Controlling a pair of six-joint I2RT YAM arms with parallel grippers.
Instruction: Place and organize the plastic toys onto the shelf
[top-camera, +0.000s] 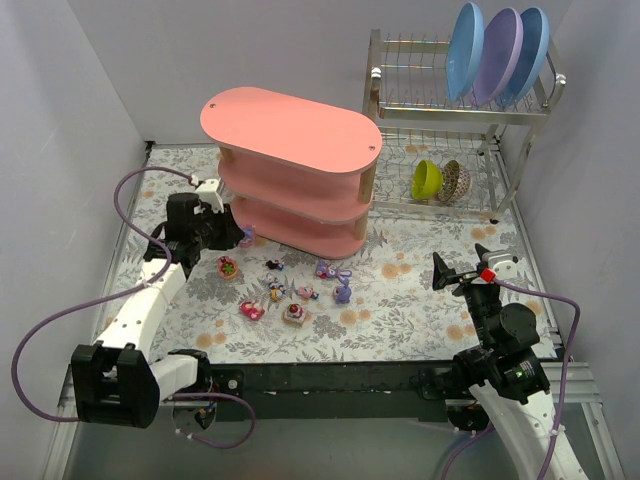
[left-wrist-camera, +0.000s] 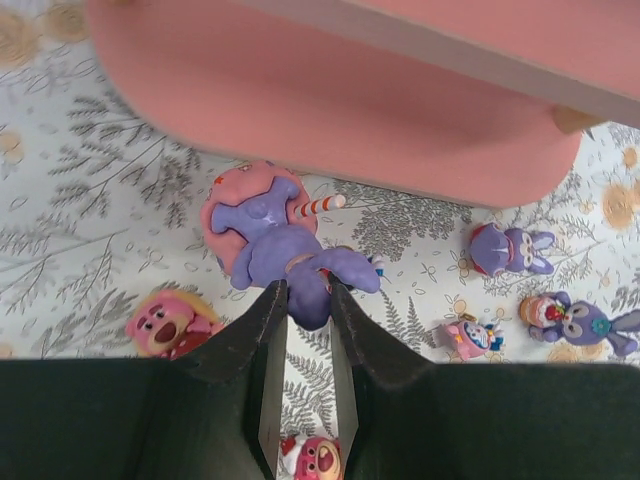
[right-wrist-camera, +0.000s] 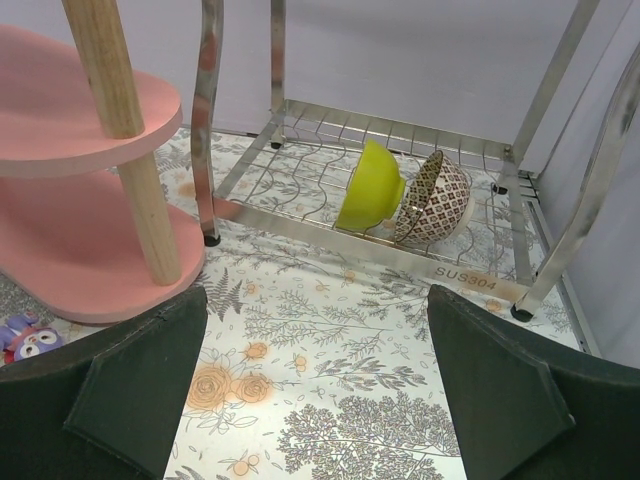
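Note:
My left gripper (top-camera: 240, 237) (left-wrist-camera: 308, 295) is shut on a purple plastic toy (left-wrist-camera: 285, 250) with a pink round back, held above the table just in front of the left end of the pink shelf's (top-camera: 290, 170) (left-wrist-camera: 330, 110) bottom tier. Several more toys lie on the table in front of the shelf: a pink bear (left-wrist-camera: 160, 322), a red bear (left-wrist-camera: 315, 458), purple bunnies (left-wrist-camera: 505, 248) (top-camera: 326, 269) and a cake-like one (top-camera: 294, 314). Over the table's right side my right gripper (top-camera: 468, 265) (right-wrist-camera: 315, 300) stands open with nothing between its fingers.
A metal wire dish rack (top-camera: 440, 120) stands at the back right of the shelf. It holds blue and purple plates (top-camera: 500, 50) on top, and a green bowl (right-wrist-camera: 370, 185) and a patterned bowl (right-wrist-camera: 435, 197) below. A wooden shelf post (right-wrist-camera: 140, 170) is well away from my right gripper.

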